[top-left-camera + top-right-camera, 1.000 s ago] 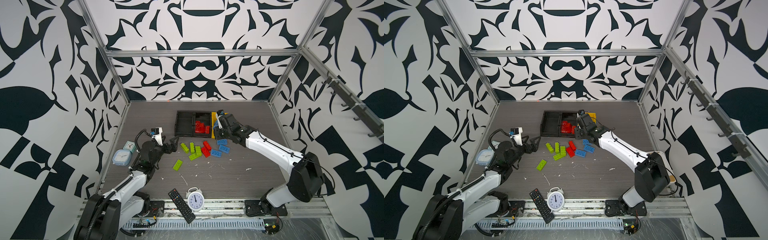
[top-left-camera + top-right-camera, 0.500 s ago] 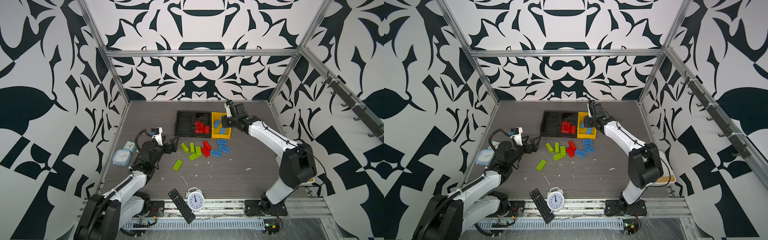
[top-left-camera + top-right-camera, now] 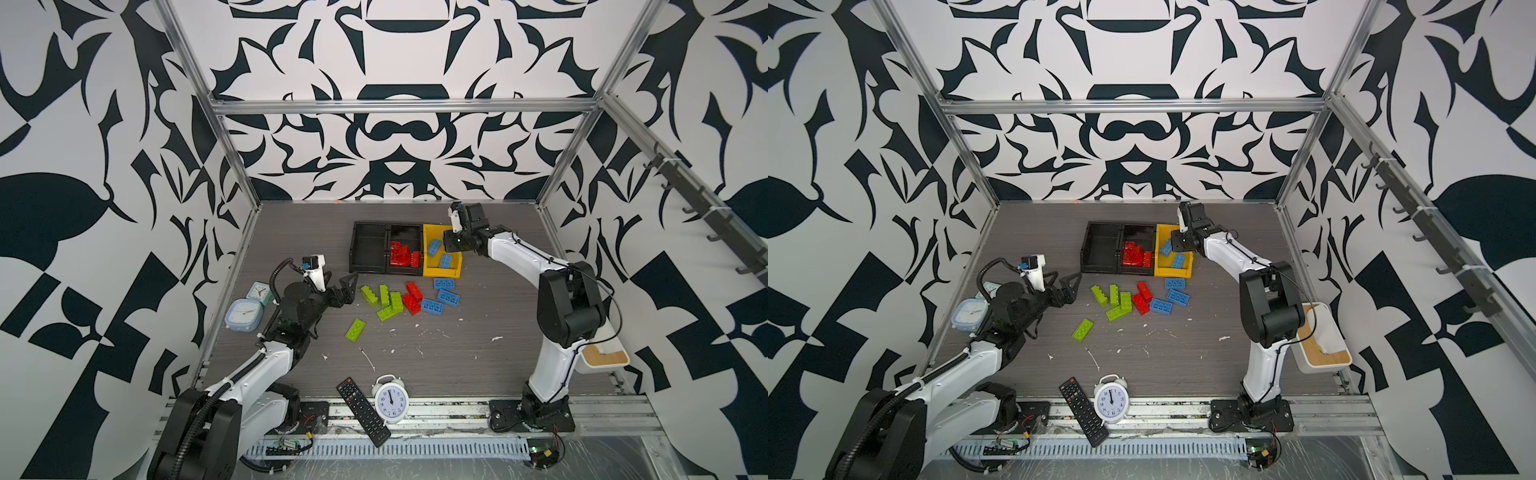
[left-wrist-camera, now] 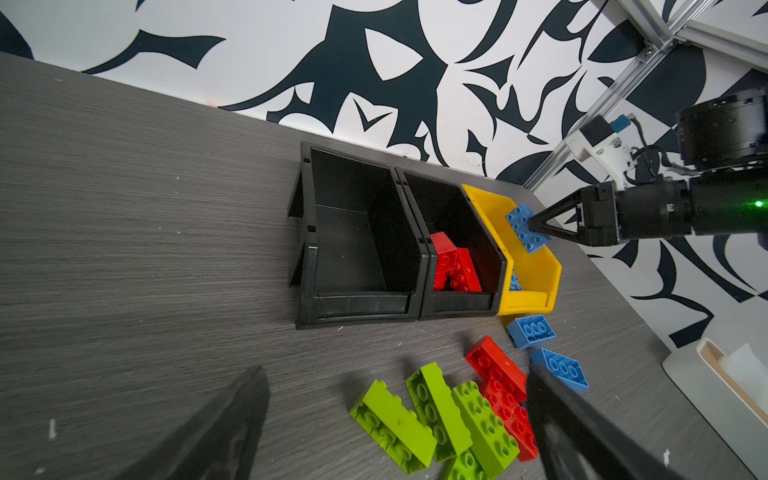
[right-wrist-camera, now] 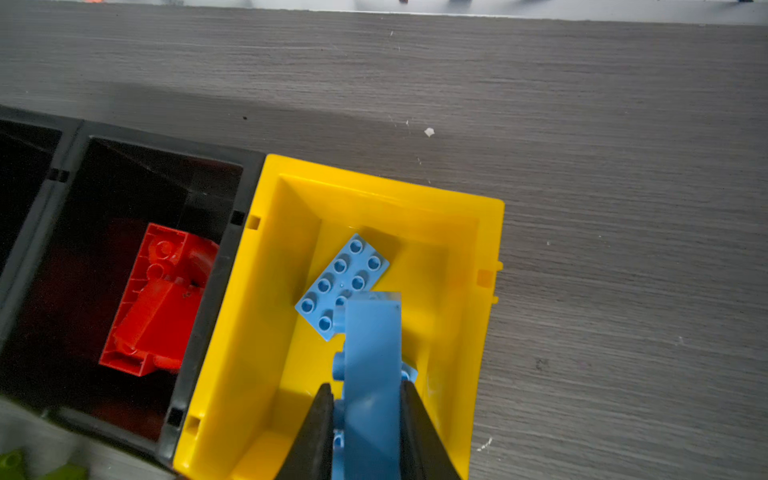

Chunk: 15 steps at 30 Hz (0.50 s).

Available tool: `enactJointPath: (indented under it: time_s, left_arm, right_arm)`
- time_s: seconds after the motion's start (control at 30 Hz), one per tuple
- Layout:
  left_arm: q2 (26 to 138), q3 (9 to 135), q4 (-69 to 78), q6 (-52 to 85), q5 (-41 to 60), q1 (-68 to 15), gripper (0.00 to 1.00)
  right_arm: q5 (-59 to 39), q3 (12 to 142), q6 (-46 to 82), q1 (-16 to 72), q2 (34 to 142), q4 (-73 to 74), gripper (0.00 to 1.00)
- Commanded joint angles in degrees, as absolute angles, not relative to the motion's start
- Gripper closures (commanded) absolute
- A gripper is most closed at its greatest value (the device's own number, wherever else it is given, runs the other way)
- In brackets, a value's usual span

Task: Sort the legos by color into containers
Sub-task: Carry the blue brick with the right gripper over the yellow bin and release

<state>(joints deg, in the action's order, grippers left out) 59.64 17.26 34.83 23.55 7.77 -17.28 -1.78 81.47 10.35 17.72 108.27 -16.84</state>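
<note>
My right gripper (image 5: 368, 390) is shut on a blue brick (image 5: 372, 345), which it holds on edge just above the yellow bin (image 5: 266, 249). A second blue brick (image 5: 340, 282) lies studs-up on that bin's floor. In both top views the held brick (image 3: 434, 248) hangs over the bin's back half. Red bricks (image 3: 401, 255) fill the middle black bin, and the left black bin (image 3: 370, 249) is empty. Loose green (image 3: 386, 301), red (image 3: 412, 297) and blue (image 3: 444, 284) bricks lie in front of the bins. My left gripper (image 3: 343, 286) is open, left of the green bricks (image 4: 415, 415).
One green brick (image 3: 355, 330) lies apart, nearer the front. A remote (image 3: 363, 405) and a white alarm clock (image 3: 391, 399) stand at the front edge. Two small pale-blue clocks (image 3: 244, 316) sit by the left wall. A white tub (image 3: 602, 361) is at the right.
My right arm has folded back toward the right. Its gripper, still holding the blue brick, now reaches over the yellow bin from the right. The left arm has not moved.
</note>
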Motion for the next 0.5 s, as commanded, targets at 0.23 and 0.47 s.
enactJointPath:
  time_s: [0.23, 0.47]
  left_arm:
    - [59.2, 17.4, 35.5, 23.6, 8.3, -17.4, 0.01]
    - [59.2, 17.4, 35.6, 23.6, 8.3, -17.4, 0.01]
  right_arm:
    - [0.6, 84.3, 9.2, 17.4, 108.6, -15.6, 0.60]
    - [-0.7, 83.2, 8.6, 17.4, 105.3, -17.9, 0.45]
